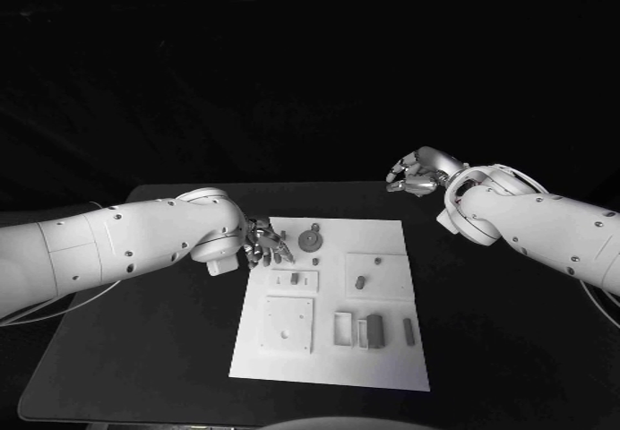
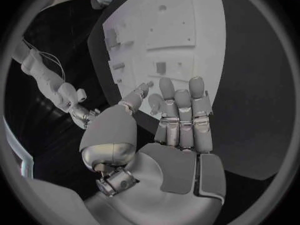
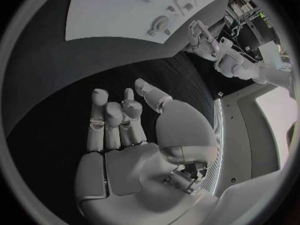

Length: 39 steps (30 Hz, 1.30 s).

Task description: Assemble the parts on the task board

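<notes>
Both hands are holding nothing, fingers apart: the left hand [image 1: 265,248] is hovering at the task board [image 1: 388,235] edge beside the round part [image 1: 309,240]; the right hand [image 1: 416,174] is hanging well beyond it.

A: Where's the task board [image 1: 388,235]?
B: Mid counter [image 1: 155,358]. Round part [image 1: 309,240] at its far left corner, square plate [image 1: 287,323] near left, upright parts [image 1: 374,330] to its right.
A: Robot hands?
B: Left robot hand [image 1: 265,246] over the board's far left edge, beside the round part. Right robot hand [image 1: 416,173] behind the far right corner, well apart.
</notes>
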Motion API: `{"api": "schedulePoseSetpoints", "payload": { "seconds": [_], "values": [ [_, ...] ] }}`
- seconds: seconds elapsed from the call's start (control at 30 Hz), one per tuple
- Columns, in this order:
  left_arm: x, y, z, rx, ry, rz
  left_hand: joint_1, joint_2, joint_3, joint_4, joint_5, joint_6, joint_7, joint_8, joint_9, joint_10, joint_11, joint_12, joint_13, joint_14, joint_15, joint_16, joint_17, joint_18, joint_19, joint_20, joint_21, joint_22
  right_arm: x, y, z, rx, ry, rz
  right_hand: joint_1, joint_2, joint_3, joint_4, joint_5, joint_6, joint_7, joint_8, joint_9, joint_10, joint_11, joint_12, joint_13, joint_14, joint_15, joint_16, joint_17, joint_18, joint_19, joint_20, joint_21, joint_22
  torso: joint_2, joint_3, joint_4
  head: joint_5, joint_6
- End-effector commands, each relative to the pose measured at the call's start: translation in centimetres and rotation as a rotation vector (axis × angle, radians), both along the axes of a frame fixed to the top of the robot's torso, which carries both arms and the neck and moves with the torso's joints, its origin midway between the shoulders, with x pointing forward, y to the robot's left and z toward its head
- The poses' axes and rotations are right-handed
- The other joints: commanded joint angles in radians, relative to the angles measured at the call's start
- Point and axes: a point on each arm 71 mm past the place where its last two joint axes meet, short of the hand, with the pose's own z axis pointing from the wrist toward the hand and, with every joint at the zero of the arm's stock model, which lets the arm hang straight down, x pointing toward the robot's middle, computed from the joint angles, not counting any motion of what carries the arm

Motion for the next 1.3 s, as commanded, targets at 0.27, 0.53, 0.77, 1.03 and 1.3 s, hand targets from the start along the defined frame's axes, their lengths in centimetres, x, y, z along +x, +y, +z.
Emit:
{"api": "schedulePoseSetpoints", "payload": {
  "seconds": [0.27,0.53,0.77,1.03,1.3],
  "values": [
    [3.2,1.8,3.6,-0.088,-0.148,0.118,0.009,0.029,0.007,-0.002,0.026,-0.025,0.018,-0.030,-0.028,-0.047,0.043,-0.015,-0.031,-0.019,0.024,-0.025,-0.034,0.009,-0.020,0.025,-0.040,-0.020,-0.1,-0.1,-0.6,0.006,0.013,0.007,-0.006,-0.006,0.002,-0.001,0.000,0.000,0.007,-0.005,0.002,-0.007,-0.001,-0.006,0.000,0.000,-0.005,-0.003,-0.001,0.015,0.001,0.003,-0.005,0.013,0.000,0.0000,0.0000,0.000,0.023],
    [6.2,1.5,3.8,0.025,-0.239,0.113,-0.076,-0.027,-0.034,0.036,0.009,-0.060,0.040,-0.058,-0.056,-0.087,0.065,-0.061,-0.077,-0.052,0.051,-0.072,-0.078,0.014,-0.055,0.051,-0.097,-0.054,-0.1,0.1,-1.0,0.007,0.022,0.010,-0.007,-0.006,0.002,-0.001,0.000,-0.002,0.008,-0.006,0.002,-0.007,-0.001,-0.006,0.000,0.000,-0.005,-0.003,-0.001,0.015,0.001,0.003,-0.006,0.013,0.005,0.0003,-0.0035,0.004,0.031],
    [7.4,1.2,2.5,0.067,-0.265,0.134,-0.076,-0.026,-0.036,0.032,0.011,-0.081,0.047,-0.072,-0.069,-0.095,0.072,-0.066,-0.086,-0.060,0.057,-0.076,-0.086,0.017,-0.061,0.057,-0.108,-0.058,-0.1,0.2,-1.0,0.008,0.022,0.010,-0.007,-0.006,0.002,0.000,0.000,-0.002,0.008,-0.007,0.002,-0.007,0.000,-0.006,0.001,0.000,-0.004,-0.003,-0.001,0.015,0.001,0.003,-0.006,0.013,0.006,-0.0005,-0.0044,0.001,0.031],
    [7.7,0.2,1.9,0.099,-0.239,0.100,-0.115,-0.032,-0.054,0.050,-0.001,-0.080,0.049,-0.076,-0.086,-0.097,0.074,-0.066,-0.095,-0.065,0.061,-0.074,-0.095,0.022,-0.062,0.062,-0.119,-0.061,-0.1,0.3,-1.0,0.009,0.021,0.011,-0.008,-0.007,0.002,0.000,0.000,-0.003,0.009,-0.007,0.002,-0.007,0.000,-0.006,0.001,0.000,-0.004,-0.003,-0.001,0.015,0.002,0.003,-0.006,0.013,0.005,0.0003,-0.0034,-0.005,0.025],
    [7.5,0.0,-0.2,0.150,-0.193,0.074,-0.133,-0.027,-0.061,0.057,-0.009,-0.076,0.047,-0.074,-0.092,-0.094,0.072,-0.063,-0.098,-0.063,0.060,-0.070,-0.098,0.025,-0.058,0.062,-0.121,-0.060,-0.2,0.4,-1.0,0.010,0.019,0.012,-0.008,-0.007,0.001,0.000,0.000,-0.004,0.009,-0.008,0.002,-0.007,0.001,-0.006,0.001,0.000,-0.003,-0.003,-0.001,0.015,0.002,0.004,-0.006,0.013,0.003,-0.0003,-0.0010,-0.007,0.024]
  ]
}}
